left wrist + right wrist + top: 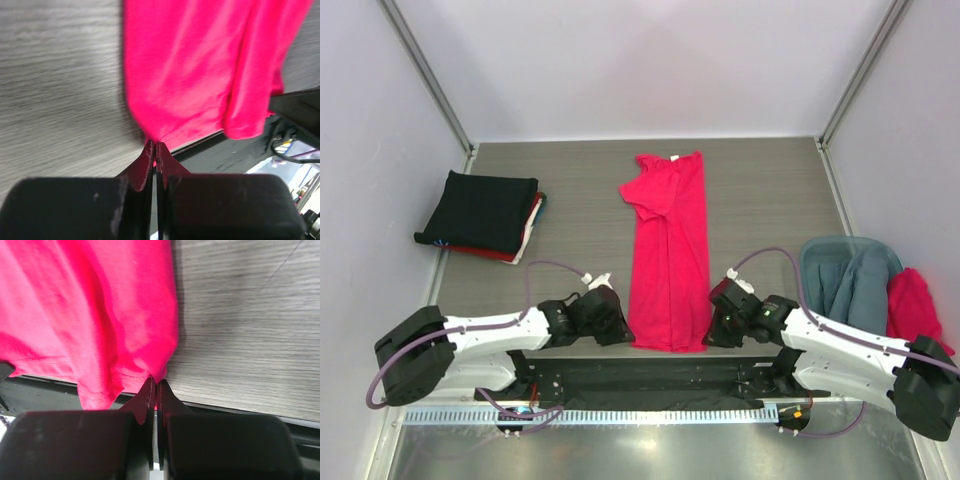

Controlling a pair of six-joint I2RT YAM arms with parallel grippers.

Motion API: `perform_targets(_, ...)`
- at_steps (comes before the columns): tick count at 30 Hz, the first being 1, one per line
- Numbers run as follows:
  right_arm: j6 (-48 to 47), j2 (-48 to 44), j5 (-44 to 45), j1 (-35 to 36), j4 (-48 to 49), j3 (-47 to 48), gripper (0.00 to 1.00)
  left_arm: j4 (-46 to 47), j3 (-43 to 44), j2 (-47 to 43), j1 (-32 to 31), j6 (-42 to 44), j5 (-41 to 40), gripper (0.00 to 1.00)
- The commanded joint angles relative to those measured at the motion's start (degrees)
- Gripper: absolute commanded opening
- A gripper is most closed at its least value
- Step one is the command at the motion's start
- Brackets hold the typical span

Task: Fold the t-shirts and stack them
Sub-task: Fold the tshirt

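Gripping the near hem of a bright pinkish-red short-sleeved cotton t-shirt (670, 250) at both corners — the left gripper (620, 330) at the near-left corner, the right gripper (713, 330) at the near-right one. Seen from the left wrist: both black fingers (144, 172) pressed together with a pinch of stitched hem caught between the tips, cloth fanning away from that pinch over the grey wood-grain table (570, 190). Seen from the right wrist: much the same, black fingertips (167, 402) clamped tight on the other hem corner, a doubled fold of fabric drooping just left of them. Lies flat otherwise, folded lengthwise into a long narrow strip running straight away from the arms, one short sleeve sticking out to the left near the far end, neck opening at the far end with a small white label (673, 158) showing. Hem end at the table's near edge, beside the black base plate (640, 372) between the arms.

Well to the left of the pinkish-red t-shirt, level with its sleeve: a neat folded stack — a black t-shirt (480, 208) on top, a dark red t-shirt (485, 253) under it, a sliver of white cloth (530, 235) at the stack's right edge. Well to the right of the pinkish-red t-shirt, level with its near half: a grey-blue t-shirt (850, 275) in a loose crumpled heap, and touching that heap's right side a second crumpled red garment (915, 300), partly hidden by the right arm.
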Motion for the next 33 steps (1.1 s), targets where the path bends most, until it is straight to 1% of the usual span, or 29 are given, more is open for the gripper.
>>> perform_targets(1, -1.34, -0.76, 3.24, 0.32, -0.17, 4.02, 0.01, -3.25, 4.86, -2.35, -0.22, 1.79, -3.37, 0.00)
perform_targets(4, -2.92, -0.50, 5.96, 0.32, -0.70, 7.08, 0.01, -5.63, 7.50, -2.71, 0.22, 2.50, -4.69, 0.00)
perform_targets(6, -5.21, 0.99, 8.93, 0.14, -2.28, 9.46, 0.01, -5.20, 8.81, -2.62, 1.36, 2.67, -4.52, 0.00)
perform_targets(7, -6.26, 2.74, 10.00, -0.12, -3.67, 12.17, 0.01, -5.11, 9.34, -2.36, 1.88, 2.85, -4.43, 0.00)
perform_targets(10, -10.92, 5.91, 12.46, -2.75, -4.39, 16.92, 0.01, -5.19, 11.80, -1.22, 5.13, 4.69, -3.99, 0.00)
perform_targets(11, -13.62, 8.36, 11.95, -5.54, -4.13, 17.81, 0.01, -4.84, 12.33, -0.95, 6.10, 5.22, -3.73, 0.00)
perform_targets(12, -15.13, 10.03, 11.42, -7.48, -3.78, 18.87, 0.01, -4.58, 12.94, -0.34, 8.46, 6.18, -3.29, 0.00)
perform_targets(13, -16.62, 11.36, 9.42, -9.42, -3.51, 20.70, 0.01, -4.23, 14.08, 0.10, 9.70, 6.80, -2.07, 0.00)
perform_targets(14, -18.38, 14.24, 8.52, -12.92, -2.38, 21.68, 0.01, -3.79, 14.70, 1.41, 12.15, 7.41, -1.79, 0.00)
perform_targets(16, -22.08, 16.54, 7.38, -15.58, -0.45, 24.48, 0.01, -3.79, 17.59, 3.00, 14.45, 9.60, -1.44, 0.00)
perform_targets(17, -22.96, 18.12, 7.11, -16.81, 0.09, 25.63, 0.01, -3.70, 18.57, 5.27, 16.81, 10.22, -1.18, 0.00)
perform_targets(19, -25.60, 22.95, 6.50, -19.97, 0.88, 29.57, 0.01, -3.26, 21.89, 8.26, 19.10, 11.80, -0.48, 0.00)
perform_targets(20, -26.21, 24.62, 5.71, -20.85, 0.97, 31.08, 0.01, -3.00, 23.13, 11.33, 21.20, 12.16, 0.05, 0.00)
perform_targets(22, -27.97, 29.37, 4.39, -23.14, 1.76, 34.85, 0.01, -2.47, 26.64, 14.86, 23.06, 12.60, 2.42, 0.00)
perform_targets(23, -28.33, 30.78, 3.60, -23.84, 1.59, 36.27, 0.01, -1.77, 27.97, 18.35, 24.72, 12.60, 4.60, 0.00)
perform_targets(25, -29.64, 34.81, 2.81, -25.60, 1.85, 39.86, 0.01, -1.15, 29.90, 20.84, 26.14, 12.25, 6.20, 0.00)
perform_targets(28, -30.44, 39.82, 1.66, -27.53, 1.85, 44.17, 0.01, 0.25, 33.16, 25.06, 27.37, 12.16, 5.42, 0.00)
perform_targets(33, -30.97, 44.85, 0.52, -29.65, 2.20, 49.89, 0.01, 0.61, 39.39, 31.56, 30.19, 11.90, 8.40, 0.00)
